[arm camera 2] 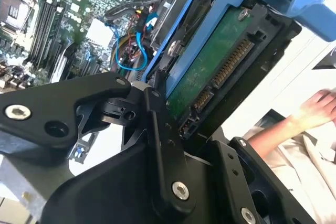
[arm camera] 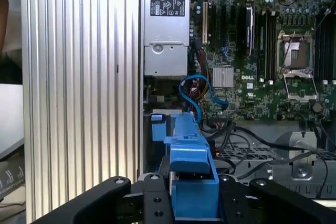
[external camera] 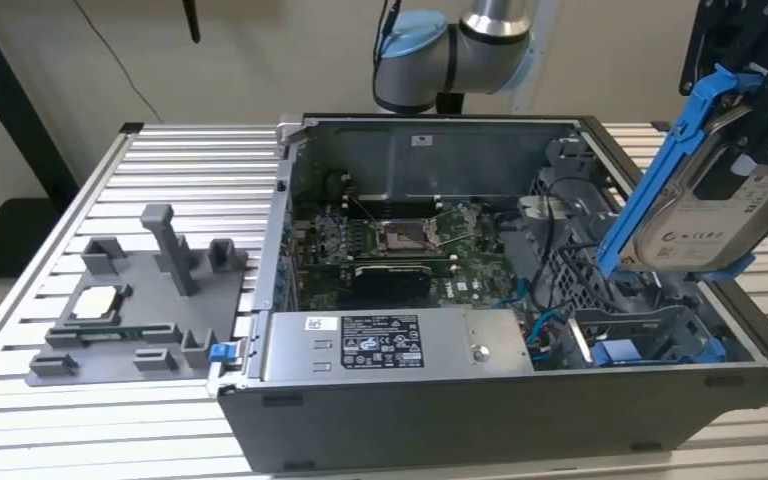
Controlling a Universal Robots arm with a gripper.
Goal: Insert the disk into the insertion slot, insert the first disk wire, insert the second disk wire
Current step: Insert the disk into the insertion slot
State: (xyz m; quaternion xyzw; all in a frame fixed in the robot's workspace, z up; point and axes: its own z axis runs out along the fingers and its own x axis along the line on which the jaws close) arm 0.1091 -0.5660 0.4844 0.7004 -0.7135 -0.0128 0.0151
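Blue plastic frames the disk (external camera: 704,215), and my claw (external camera: 762,140) is clenched on it, one finger against each flat side, which shows in both wrist views as black fingers (arm camera 2: 157,124) pressing either side of the frame (arm camera: 191,182). The disk's silver face carries a white printed label, turned toward the exterior camera. Its green circuit side and connector row (arm camera 2: 228,69) face the second wrist view. I hold it tilted, long handle uppermost, in the air above the open computer case (external camera: 491,420) at the exterior view's right, touching nothing below. The insertion slot (external camera: 651,325) lies under its lower end in the dark grey drive cage, with clear air between them. Blue cables (external camera: 544,325) curl just beside that bay. The silver power-supply box (external camera: 398,345) bears a black-and-white printed sticker and sits along the case's near wall, next to the motherboard (external camera: 398,240). The slatted metal bench (external camera: 184,160) holds a grey fixture tray (external camera: 144,300), close beside the case's side. A person's hand (arm camera 2: 315,108) rests beyond the disk.
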